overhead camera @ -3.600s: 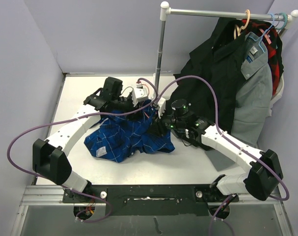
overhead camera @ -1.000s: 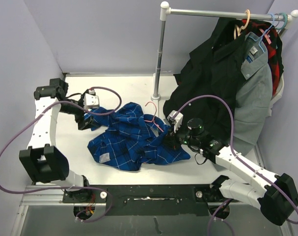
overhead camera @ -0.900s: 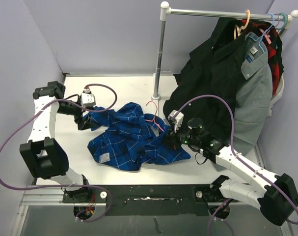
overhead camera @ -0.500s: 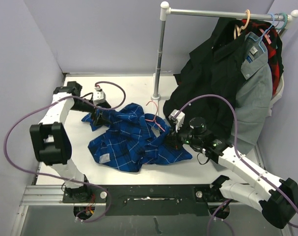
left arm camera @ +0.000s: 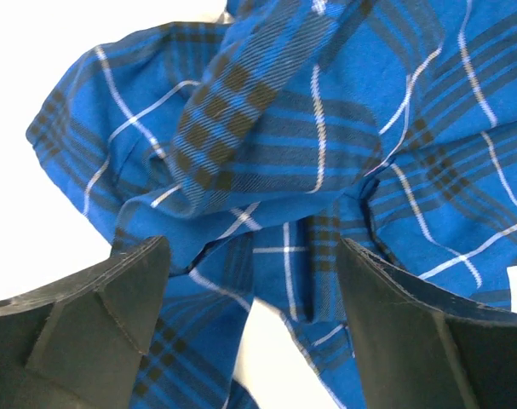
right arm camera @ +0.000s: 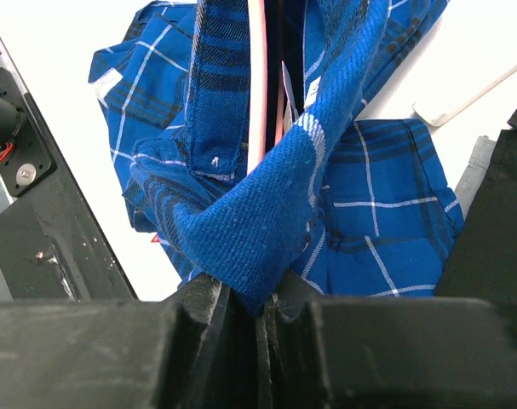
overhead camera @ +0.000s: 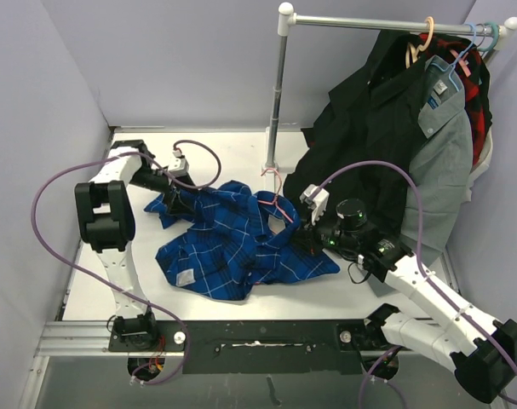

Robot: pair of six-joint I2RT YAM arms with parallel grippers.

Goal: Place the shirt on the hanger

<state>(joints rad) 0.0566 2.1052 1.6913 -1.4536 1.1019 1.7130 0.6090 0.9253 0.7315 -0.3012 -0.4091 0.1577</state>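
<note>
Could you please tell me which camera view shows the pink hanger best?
The top external view: the hanger shows its hook and one sloping wire rising out of the shirt. The right wrist view shows only a thin pink strip between shirt folds; the left wrist view shows none of it.

The shirt (overhead camera: pixel 232 247) lies crumpled in a loose heap on the white table (overhead camera: pixel 224 149), unbuttoned and unfolded. It is royal blue, with thin white plaid lines and darker bands. A small white label (overhead camera: pixel 183 277) shows near its near-left edge. Its right side is bunched and drawn up into a raised fold. The hanger (overhead camera: pixel 281 207) is thin pink wire, lying on the shirt's far right part with its hook toward the far edge of the table. Its lower wires slip between blue layers, and a twisted band of cloth crosses over them. Whether a wire sits inside a shoulder or sleeve cannot be told.
</note>
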